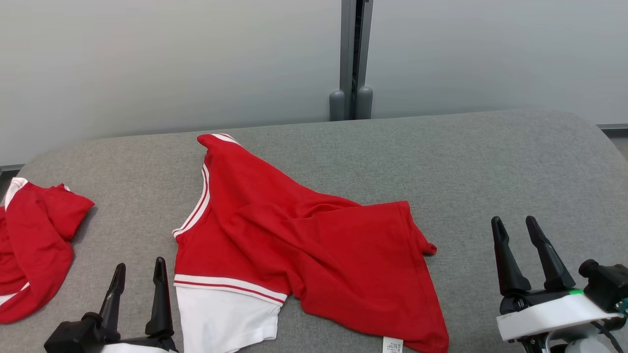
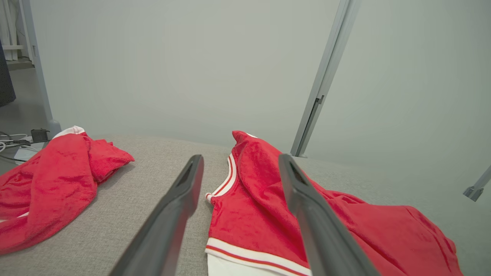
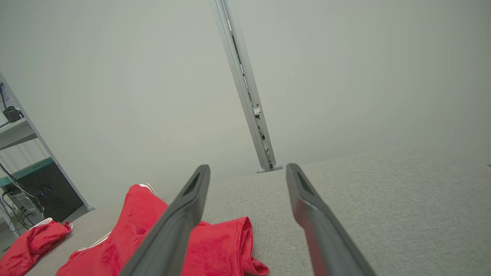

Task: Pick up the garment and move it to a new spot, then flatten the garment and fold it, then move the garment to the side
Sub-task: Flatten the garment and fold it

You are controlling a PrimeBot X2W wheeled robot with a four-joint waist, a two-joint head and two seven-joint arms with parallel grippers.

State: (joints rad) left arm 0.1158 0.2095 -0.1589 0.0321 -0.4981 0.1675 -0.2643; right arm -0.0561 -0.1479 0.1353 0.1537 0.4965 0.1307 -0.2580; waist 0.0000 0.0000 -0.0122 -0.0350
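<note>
Left gripper [image 1: 140, 264] low left, jaws spread, empty, just beside garment [image 1: 304, 240]. Right gripper [image 1: 514, 220] low right, jaws spread, empty, apart from it. Garment red, white trim, rumpled, lying mid grey pad [image 1: 490, 162], white panel nearest. Second shirt [image 1: 34, 245], red, bunched at pad's left edge. Pale wall [image 1: 171, 63] and post [image 1: 351, 59] behind.

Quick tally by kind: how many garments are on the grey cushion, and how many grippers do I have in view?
Red-and-white garments: 2, the middle garment and the bunched garment at the left edge.
Grippers: 2, left gripper and right gripper, both open and empty.
Total: 4
</note>
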